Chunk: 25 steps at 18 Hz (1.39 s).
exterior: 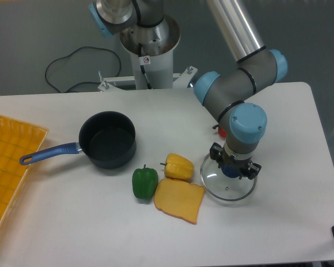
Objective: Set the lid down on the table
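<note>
far to my left sits the saucepan [107, 139], then the green pepper [144, 182], the yellow pepper [178, 166] and a cheese slice [179, 200]. my gripper [233, 167] points straight down over the lid [227, 184] hanging just above the table [278, 222]; my fingers are clamped on its knob.

The lid [227, 184] looks like clear shiny glass with a metal rim; the white bench [278, 228] looks smooth.
</note>
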Available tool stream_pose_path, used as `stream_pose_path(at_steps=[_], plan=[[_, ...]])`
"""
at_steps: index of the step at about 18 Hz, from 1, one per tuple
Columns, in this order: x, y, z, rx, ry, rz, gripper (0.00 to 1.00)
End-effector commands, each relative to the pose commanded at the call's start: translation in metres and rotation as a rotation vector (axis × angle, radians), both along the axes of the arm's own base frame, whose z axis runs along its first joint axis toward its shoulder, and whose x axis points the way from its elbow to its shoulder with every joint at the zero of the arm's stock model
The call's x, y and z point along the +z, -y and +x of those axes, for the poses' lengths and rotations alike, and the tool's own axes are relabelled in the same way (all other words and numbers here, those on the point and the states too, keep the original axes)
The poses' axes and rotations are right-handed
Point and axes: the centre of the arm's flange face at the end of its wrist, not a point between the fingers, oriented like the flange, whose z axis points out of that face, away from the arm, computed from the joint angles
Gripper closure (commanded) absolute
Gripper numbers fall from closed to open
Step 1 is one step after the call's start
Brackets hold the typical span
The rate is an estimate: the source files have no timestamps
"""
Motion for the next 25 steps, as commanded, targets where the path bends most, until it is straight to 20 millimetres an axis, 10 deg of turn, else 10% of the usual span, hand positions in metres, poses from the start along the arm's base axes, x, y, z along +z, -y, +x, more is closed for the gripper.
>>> stream_pose_path(at_steps=[25], plan=[[-0.019, 0.009, 0.000, -0.013, 0.003, -0.035, 0.54]])
